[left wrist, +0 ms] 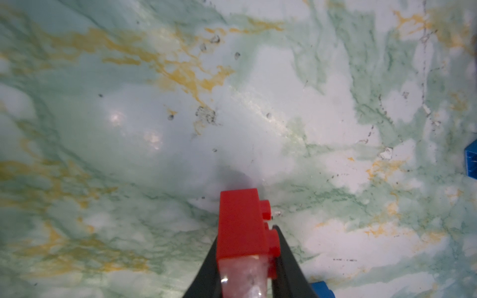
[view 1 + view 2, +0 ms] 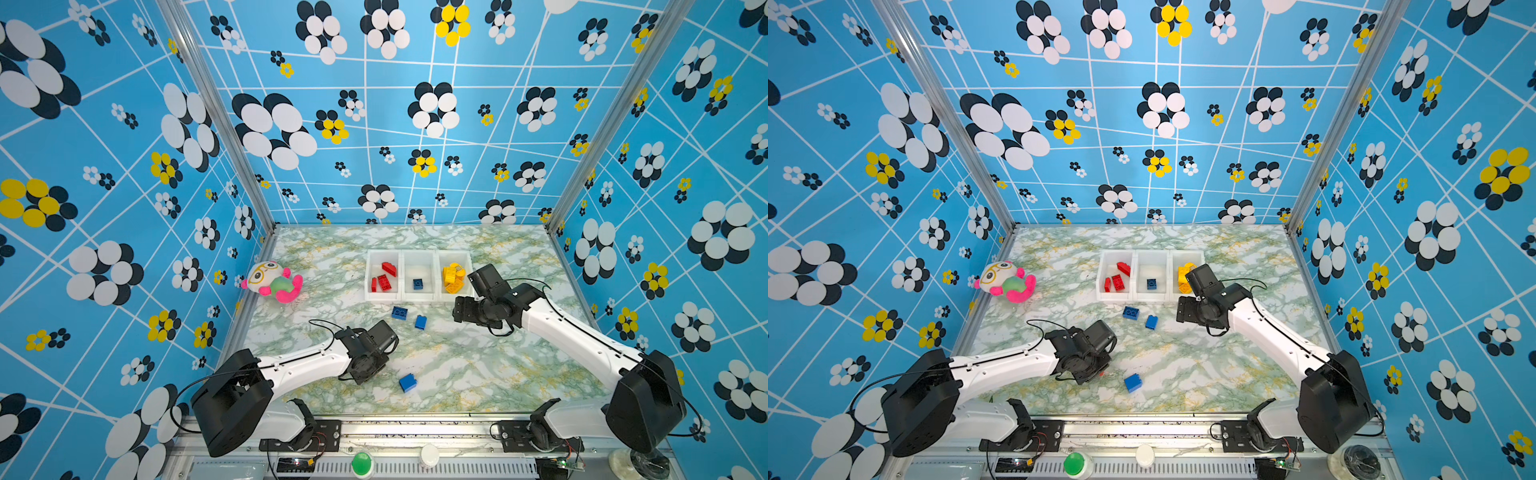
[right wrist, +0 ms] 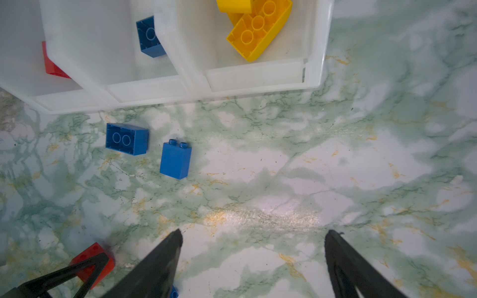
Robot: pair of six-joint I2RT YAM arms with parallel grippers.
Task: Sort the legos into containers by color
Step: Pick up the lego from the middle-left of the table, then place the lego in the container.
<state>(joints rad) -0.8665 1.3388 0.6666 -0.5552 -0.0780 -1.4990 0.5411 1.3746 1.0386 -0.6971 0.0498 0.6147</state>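
Legos lie sorted and loose: three red ones [image 2: 384, 276] in the left bin [image 2: 382, 275], one blue [image 2: 418, 284] in the middle bin [image 2: 419, 275], a yellow heap [image 2: 452, 277], uncountable, in the right bin [image 2: 455, 275]. Three blue bricks remain on the surface [image 2: 457, 365]: one [image 3: 126, 138] hollow side up, one [image 3: 175, 160] on its side with its studs toward the bins, one [image 2: 407, 382] nearer the front edge. Left jaws [image 1: 247, 260] pinch a red brick [image 1: 245, 224], its long axis along the fingers and its studs sideways against one finger. Right jaws [image 3: 253, 237] hang spread, empty, just before the bins.
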